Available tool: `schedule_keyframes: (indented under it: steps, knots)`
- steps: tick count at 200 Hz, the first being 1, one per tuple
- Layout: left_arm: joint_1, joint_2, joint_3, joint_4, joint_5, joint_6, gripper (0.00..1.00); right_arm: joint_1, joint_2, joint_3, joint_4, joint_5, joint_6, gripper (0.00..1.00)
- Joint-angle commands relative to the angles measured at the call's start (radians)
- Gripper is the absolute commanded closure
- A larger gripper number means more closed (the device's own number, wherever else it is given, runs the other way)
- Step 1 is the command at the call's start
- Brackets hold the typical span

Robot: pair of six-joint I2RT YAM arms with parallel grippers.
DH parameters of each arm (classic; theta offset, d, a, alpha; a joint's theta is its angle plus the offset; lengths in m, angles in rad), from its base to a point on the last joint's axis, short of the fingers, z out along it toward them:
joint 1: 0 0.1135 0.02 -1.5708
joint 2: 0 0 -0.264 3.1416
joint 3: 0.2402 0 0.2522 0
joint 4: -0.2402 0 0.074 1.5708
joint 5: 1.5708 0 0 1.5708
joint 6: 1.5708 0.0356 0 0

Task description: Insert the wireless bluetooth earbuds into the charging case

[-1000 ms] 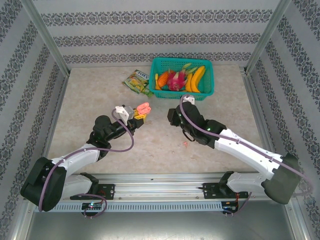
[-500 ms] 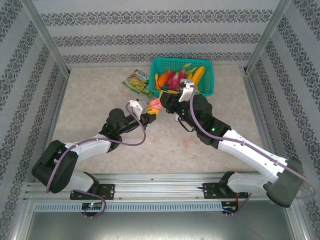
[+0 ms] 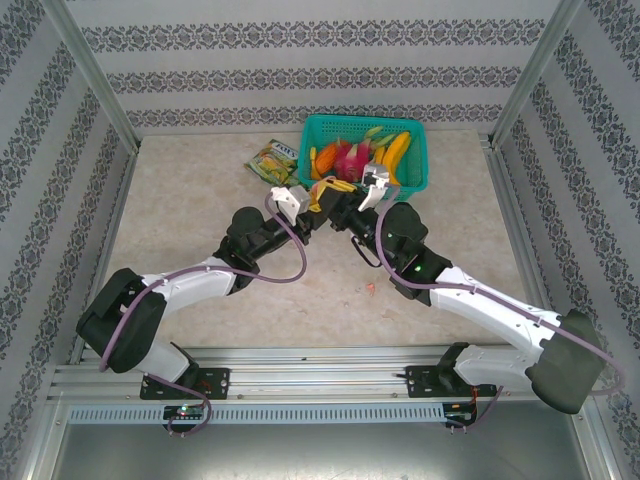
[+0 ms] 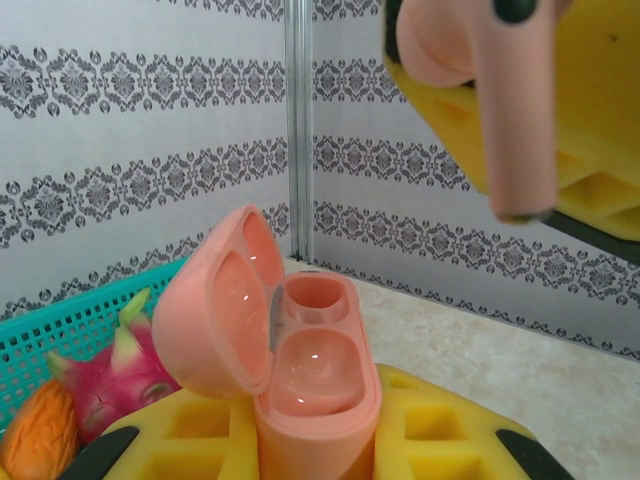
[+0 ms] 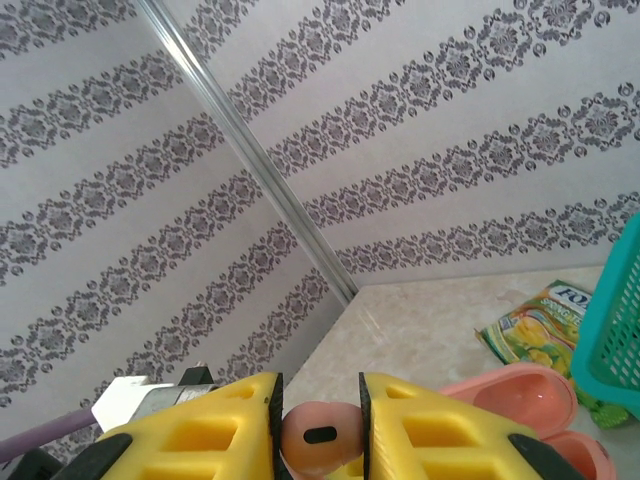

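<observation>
Brought together from mid-table toward the teal plastic basket [image 3: 412, 188]: small pink earbud [image 5: 318, 440] pinched in right gripper [image 5: 318, 405], jaws slightly apart around it, poised beside rounded pink charging case [image 4: 300, 390], lid open for insertion, steadied in left gripper [image 4: 315, 445], jaws nearly together on it

On the yellow-green snack packet [image 5: 538, 335], at four o'clock in the right wrist view, the white letters "FO" are read; the remainder cannot be made out.

Black-white arms [image 3: 190, 285], seemingly purple cables [image 3: 301, 258]
</observation>
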Motion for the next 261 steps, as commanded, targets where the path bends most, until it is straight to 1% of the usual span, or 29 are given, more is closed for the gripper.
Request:
schedule_keyframes:
  steps: [1, 51, 108, 151, 261]
  knots:
    - [-0.016, 0.002, 0.031, 0.054, -0.021, 0.016, 1.00, -0.016, -0.002, -0.028, 0.083, 0.018, -0.002, 0.74]
    - [-0.026, -0.005, 0.049, 0.025, -0.024, 0.017, 1.00, -0.031, 0.000, -0.065, 0.118, 0.038, 0.033, 0.74]
    - [-0.054, -0.002, 0.066, -0.015, -0.071, 0.043, 1.00, -0.034, 0.020, -0.079, 0.158, 0.057, 0.050, 0.74]
    - [-0.058, -0.007, 0.070, -0.024, -0.087, 0.043, 1.00, -0.036, 0.026, -0.082, 0.160, 0.057, 0.048, 0.75]
    - [-0.069, -0.012, 0.087, -0.039, -0.069, 0.034, 1.00, -0.049, 0.045, -0.099, 0.156, 0.071, 0.043, 0.75]
